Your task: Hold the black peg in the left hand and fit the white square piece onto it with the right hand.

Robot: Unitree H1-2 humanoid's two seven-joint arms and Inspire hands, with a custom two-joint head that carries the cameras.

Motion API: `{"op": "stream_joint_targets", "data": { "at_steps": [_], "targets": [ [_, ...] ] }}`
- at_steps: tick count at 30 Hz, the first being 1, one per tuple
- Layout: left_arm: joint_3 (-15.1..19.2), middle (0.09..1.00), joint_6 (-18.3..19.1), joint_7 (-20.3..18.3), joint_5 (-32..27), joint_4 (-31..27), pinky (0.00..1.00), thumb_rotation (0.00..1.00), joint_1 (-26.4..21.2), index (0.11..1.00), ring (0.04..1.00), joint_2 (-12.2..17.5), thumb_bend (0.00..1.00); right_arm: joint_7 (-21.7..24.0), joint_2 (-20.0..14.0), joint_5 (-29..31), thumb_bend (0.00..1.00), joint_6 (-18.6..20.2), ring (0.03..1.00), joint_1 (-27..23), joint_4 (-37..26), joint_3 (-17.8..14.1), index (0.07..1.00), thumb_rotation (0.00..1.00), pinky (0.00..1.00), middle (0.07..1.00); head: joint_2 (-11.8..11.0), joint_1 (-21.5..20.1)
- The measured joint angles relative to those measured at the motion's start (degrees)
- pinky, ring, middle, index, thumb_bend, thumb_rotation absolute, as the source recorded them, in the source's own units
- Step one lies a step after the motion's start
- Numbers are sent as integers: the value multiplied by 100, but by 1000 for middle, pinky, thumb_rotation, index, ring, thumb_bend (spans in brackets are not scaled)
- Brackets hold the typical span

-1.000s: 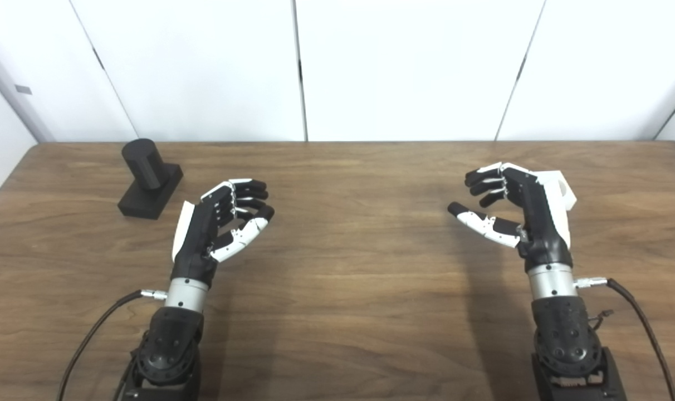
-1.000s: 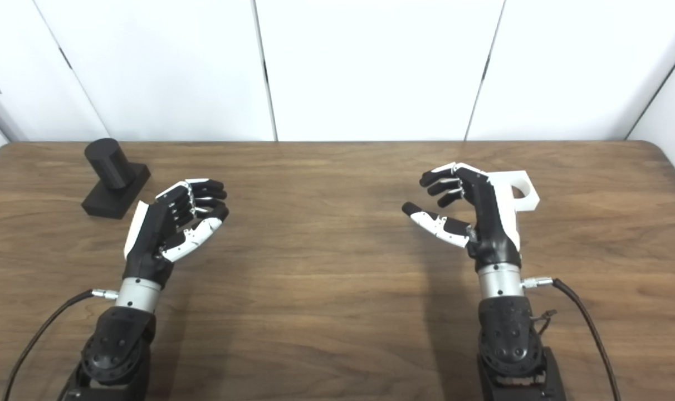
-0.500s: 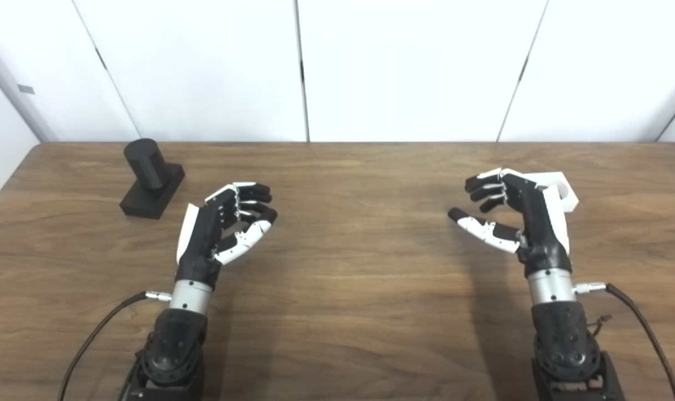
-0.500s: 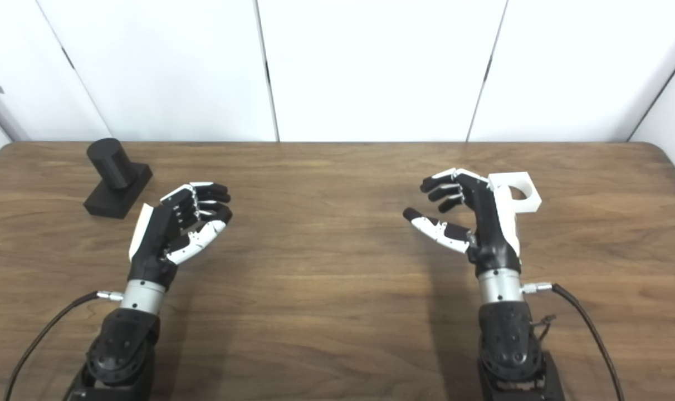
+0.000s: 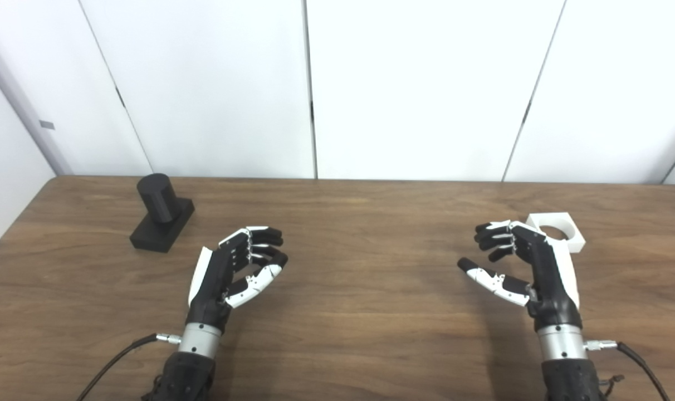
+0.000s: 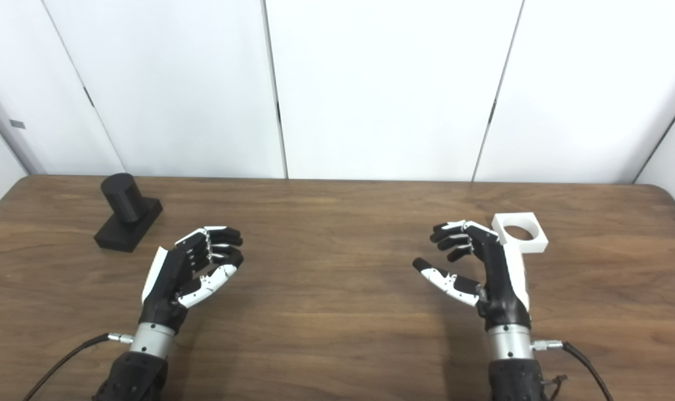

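Wooden surface (image 5: pixel 360 312) carried a black peg (image 5: pixel 160 213) far left and a white square piece (image 6: pixel 520 233) just beyond the right hand (image 6: pixel 482 267). Left hand (image 5: pixel 231 270) and right hand both held nothing, fingers loosely curled apart.

Two head cameras, side by side, look down at table (image 5: pixel 360 312); views overlap almost wholly.

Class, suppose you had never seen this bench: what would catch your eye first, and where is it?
Two black-and-white hands, left hand and right hand, hover open over the wooden table, holding nothing. The black peg stands on its base far left; the white square piece, with its round hole, lies beyond the right hand.
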Motion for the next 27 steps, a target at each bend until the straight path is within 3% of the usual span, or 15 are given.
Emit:
{"op": "stream_joint_targets", "data": {
  "at_steps": [7, 11, 16, 19, 22, 27],
  "targets": [
    [1, 654, 0, 1, -8, 8, 521, 238, 1, 633, 618, -26, 552, 0, -8, 1, 497, -1, 556, 0, 22, -1, 495, 121, 442, 631, -35, 140],
    [-25, 663, 0, 10, 12, 8, 523, 191, 1, 638, 620, -76, 526, 1, -27, 18, 496, 0, 554, 0, 23, -31, 494, 119, 442, 631, -105, 736],
    [-127, 657, -1, 41, 121, 18, 532, 168, 2, 634, 620, -216, 514, 2, -153, 91, 496, -144, 533, -1, 109, -99, 493, 116, 426, 613, -193, 1159],
    [-172, 647, -1, 87, 206, 38, 527, 83, 2, 512, 613, -303, 500, 24, -161, 189, 495, -141, 538, 0, 100, -169, 493, 116, 430, 616, -237, 1318],
    [-191, 641, -1, 170, 233, 38, 529, 72, 2, 499, 614, -373, 498, 96, -172, 265, 495, -110, 543, 1, 44, -207, 493, 116, 433, 625, -290, 1494],
    [-206, 640, 0, 211, 234, 53, 526, 72, -1, 497, 617, -413, 500, 224, -140, 385, 494, 273, 566, 12, -300, -239, 493, 114, 460, 646, -316, 1564]
  ]
}}
